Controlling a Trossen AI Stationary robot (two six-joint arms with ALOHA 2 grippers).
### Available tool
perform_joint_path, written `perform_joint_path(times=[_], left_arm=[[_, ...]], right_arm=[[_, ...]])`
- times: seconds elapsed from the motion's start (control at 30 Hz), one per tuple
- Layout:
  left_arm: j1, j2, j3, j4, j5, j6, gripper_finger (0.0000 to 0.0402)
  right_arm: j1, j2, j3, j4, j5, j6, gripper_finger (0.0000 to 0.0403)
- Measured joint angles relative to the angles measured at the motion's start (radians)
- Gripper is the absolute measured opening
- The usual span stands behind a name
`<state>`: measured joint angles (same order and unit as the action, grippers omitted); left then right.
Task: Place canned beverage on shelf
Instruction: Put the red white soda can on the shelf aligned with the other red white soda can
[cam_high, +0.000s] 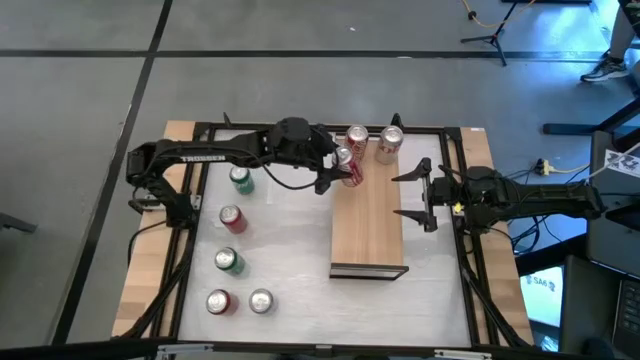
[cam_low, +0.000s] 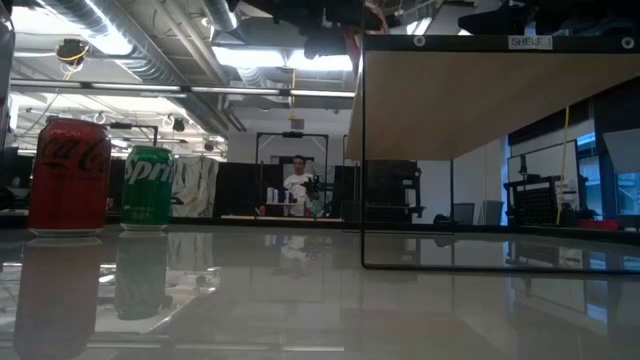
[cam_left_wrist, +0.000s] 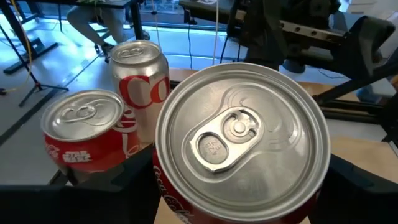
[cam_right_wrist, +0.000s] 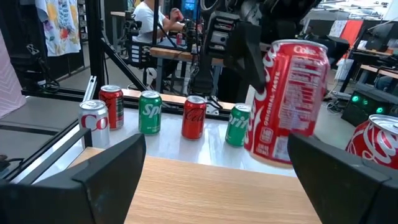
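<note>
A red Coca-Cola can (cam_right_wrist: 289, 102) hangs over the left long edge of the light-wood shelf (cam_high: 368, 225), near its far end, with my left gripper (cam_high: 342, 172) shut on it. Two more cans stand on the shelf's far end, a red one (cam_high: 356, 138) and a silver one (cam_high: 390, 144). In the low view the shelf (cam_low: 480, 100) is raised on a thin frame above the white tabletop. At the shelf's right edge my right gripper (cam_high: 428, 195) is open, pointing level at the shelf, with nothing between its fingers. My left gripper pinches the can's round side wall (cam_left_wrist: 166, 190) between its two fingers, below the top rim. The fingers (cam_left_wrist: 121, 186) come nearly level from the table's left. The can leans a little, top up, and looks clear of the board (cam_right_wrist: 205, 186).
Several cans stand on the white tabletop left of the shelf: green (cam_high: 241, 180), red (cam_high: 232, 218), green (cam_high: 228, 261), red (cam_high: 218, 301) and silver (cam_high: 261, 300). The near two thirds of the shelf is bare. A black frame (cam_high: 300, 127) edges the table.
</note>
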<state>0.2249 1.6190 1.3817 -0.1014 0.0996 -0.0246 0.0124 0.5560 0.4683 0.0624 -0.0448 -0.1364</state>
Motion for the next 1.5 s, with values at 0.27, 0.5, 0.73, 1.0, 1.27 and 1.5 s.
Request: perform_joint_path(times=[0.27, 0.5, 0.73, 1.0, 1.27, 1.5], left_arm=[[0.006, 0.093, 0.092, -0.033, 0.028, 0.0, 0.028], [0.017, 0.128, 0.103, -0.067, 0.022, 0.0, 0.028], [0.024, 0.128, 0.104, -0.107, -0.009, 0.001, 0.028], [0.021, 0.161, 0.104, -0.104, -0.008, 0.008, 0.0281], [0.021, 0.162, 0.105, -0.109, -0.01, 0.008, 0.03], [0.016, 0.162, 0.105, -0.111, -0.011, 0.009, 0.0317]], right_arm=[[0.0, 0.0, 0.0, -0.001, 0.0, 0.0, 0.0386], [0.0, 0.0, 0.0, -0.004, 0.0, 0.0, 0.0386], [0.0, 0.0, 0.0, -0.004, 0.0, 0.0, 0.0386], [0.0, 0.001, 0.0, -0.004, 0.0, 0.0, 0.0386], [0.0, 0.001, 0.0, -0.005, 0.0, -0.003, 0.0386], [0.0, 0.001, 0.0, -0.005, 0.0, -0.003, 0.0386]])
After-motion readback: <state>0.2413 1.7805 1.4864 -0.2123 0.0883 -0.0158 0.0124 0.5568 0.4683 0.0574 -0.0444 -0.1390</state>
